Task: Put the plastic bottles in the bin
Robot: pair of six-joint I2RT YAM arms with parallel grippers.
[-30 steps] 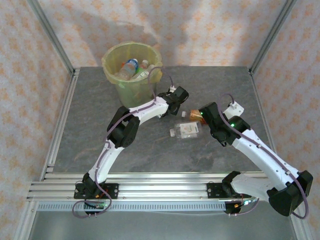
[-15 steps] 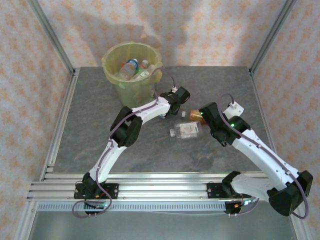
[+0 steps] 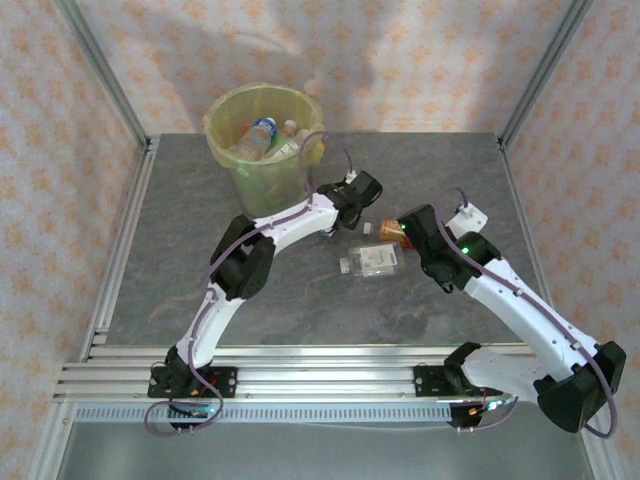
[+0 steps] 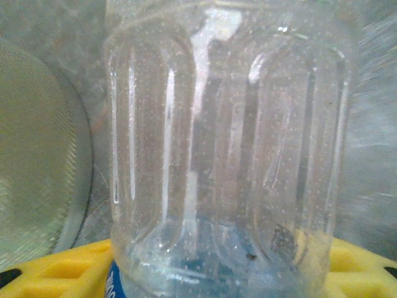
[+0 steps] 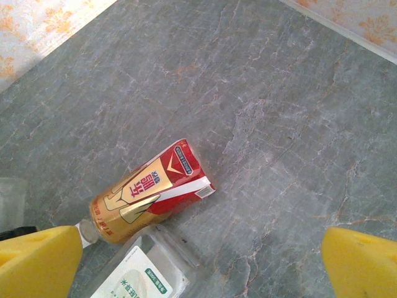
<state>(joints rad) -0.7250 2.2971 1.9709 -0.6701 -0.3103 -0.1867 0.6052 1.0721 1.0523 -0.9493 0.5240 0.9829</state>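
The bin [image 3: 225, 112], lined in yellow-green, stands at the upper left of the table [image 3: 180, 250] with several bottles [image 3: 262, 135] already inside. Just right of its base the left claw [image 3: 336, 218] reaches down around a clear ribbed bottle [image 4: 226, 155], which sits between its yellow pads [image 4: 56, 267]. They are pressing on it. Right of centre, the right claw [image 5: 200, 264] hangs released, spread wide above a red-and-gold labelled bottle [image 5: 149, 192] lying on its side. A white-labelled bottle [image 5: 139, 276] lies touching that one, toward the lower left of the wrist view.
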